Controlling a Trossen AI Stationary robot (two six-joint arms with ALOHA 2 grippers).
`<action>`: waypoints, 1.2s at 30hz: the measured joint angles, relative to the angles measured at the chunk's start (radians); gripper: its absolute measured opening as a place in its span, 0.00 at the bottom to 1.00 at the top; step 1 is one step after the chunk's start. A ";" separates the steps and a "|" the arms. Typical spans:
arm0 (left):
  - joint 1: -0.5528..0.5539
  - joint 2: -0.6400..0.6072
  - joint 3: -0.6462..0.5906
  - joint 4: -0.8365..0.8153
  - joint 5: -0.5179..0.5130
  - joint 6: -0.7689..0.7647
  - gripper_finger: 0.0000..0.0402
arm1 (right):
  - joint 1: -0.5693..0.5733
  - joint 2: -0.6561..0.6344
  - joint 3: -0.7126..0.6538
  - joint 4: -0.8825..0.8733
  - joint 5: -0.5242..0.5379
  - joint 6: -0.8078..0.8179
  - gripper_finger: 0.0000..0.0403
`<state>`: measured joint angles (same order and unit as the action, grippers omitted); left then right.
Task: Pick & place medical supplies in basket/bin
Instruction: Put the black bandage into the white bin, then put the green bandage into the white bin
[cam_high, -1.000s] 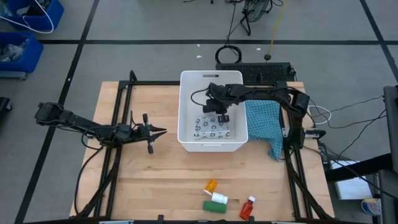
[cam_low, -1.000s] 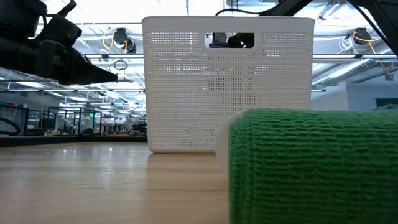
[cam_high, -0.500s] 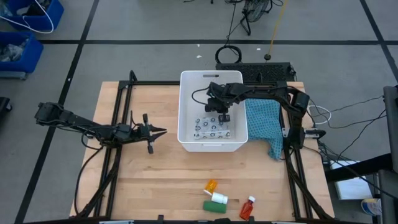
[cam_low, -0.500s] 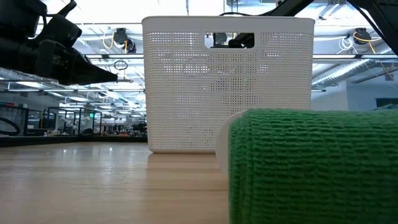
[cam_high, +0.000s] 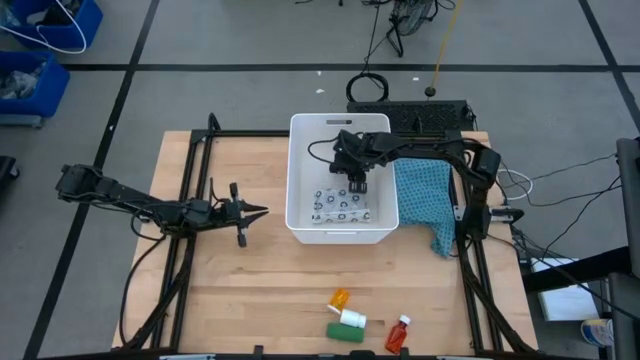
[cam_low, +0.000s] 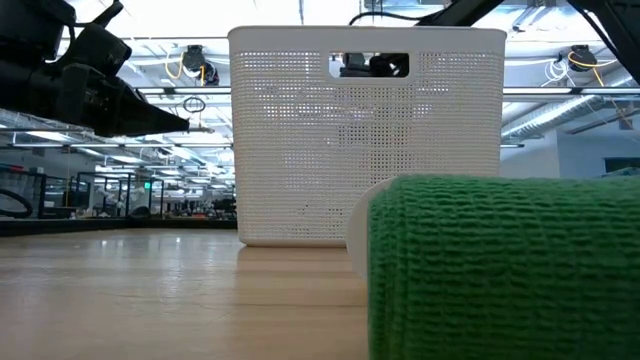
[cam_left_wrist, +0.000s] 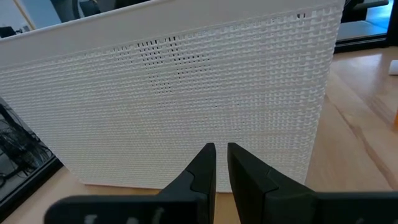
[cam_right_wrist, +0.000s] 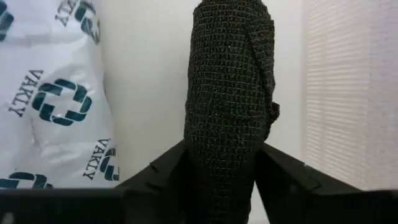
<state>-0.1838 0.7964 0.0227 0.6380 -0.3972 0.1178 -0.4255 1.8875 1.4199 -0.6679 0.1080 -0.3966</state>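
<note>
Perforated plastic tub (cam_low: 365, 140); seemingly woven roll (cam_right_wrist: 229, 93).

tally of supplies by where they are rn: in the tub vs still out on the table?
In the white tub: 2, the patterned packet and the black roll between the right pincer's fingers
On the table: 4, orange bottle, white cylinder, green roll, red bottle
Total: 6

The black oblong piece (cam_right_wrist: 229, 93) stands between the right gripper (cam_right_wrist: 217, 165) fingers, inside the white tub (cam_high: 298, 170); the patterned packet (cam_right_wrist: 53, 93) lies beside it.
</note>
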 joint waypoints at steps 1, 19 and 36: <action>0.000 0.000 0.000 0.000 0.001 0.000 0.12 | 0.000 -0.008 0.000 0.003 -0.001 0.007 0.43; 0.000 0.000 0.000 0.001 0.003 0.009 0.12 | 0.013 -0.147 0.065 -0.119 0.025 0.025 0.50; 0.000 0.000 0.000 0.001 0.003 0.008 0.12 | 0.187 -0.791 0.098 -0.205 -0.056 0.148 0.01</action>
<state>-0.1839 0.7965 0.0227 0.6392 -0.3943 0.1257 -0.2385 1.0968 1.5181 -0.8728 0.0524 -0.2487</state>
